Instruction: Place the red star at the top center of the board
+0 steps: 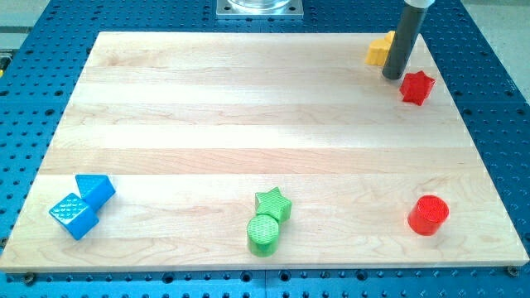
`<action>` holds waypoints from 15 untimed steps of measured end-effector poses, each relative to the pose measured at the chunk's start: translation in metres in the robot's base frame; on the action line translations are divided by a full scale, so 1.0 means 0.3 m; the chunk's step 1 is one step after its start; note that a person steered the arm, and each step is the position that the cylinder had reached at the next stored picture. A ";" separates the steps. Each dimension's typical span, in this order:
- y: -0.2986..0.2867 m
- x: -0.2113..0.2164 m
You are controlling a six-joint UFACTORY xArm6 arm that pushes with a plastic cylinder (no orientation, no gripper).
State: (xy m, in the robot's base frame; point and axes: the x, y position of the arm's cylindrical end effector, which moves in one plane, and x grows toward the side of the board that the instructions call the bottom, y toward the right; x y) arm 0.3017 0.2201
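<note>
The red star (417, 87) lies near the board's upper right corner. My tip (392, 77) stands just to the star's left and slightly above it, very close, with a thin gap or light contact that I cannot tell apart. A yellow block (379, 51) sits right behind the rod on its left, partly hidden by it, so its shape is unclear.
The wooden board (248, 108) lies on a blue perforated table. A red cylinder (428, 215) sits at lower right. A green star (273, 203) touches a green cylinder (263, 234) at bottom centre. Two blue blocks (96, 189) (74, 216) sit at lower left. A metal mount (259, 8) stands beyond the top edge.
</note>
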 end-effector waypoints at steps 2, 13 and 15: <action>0.048 -0.001; -0.295 0.392; -0.613 0.173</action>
State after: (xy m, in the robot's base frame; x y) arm 0.3534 0.0362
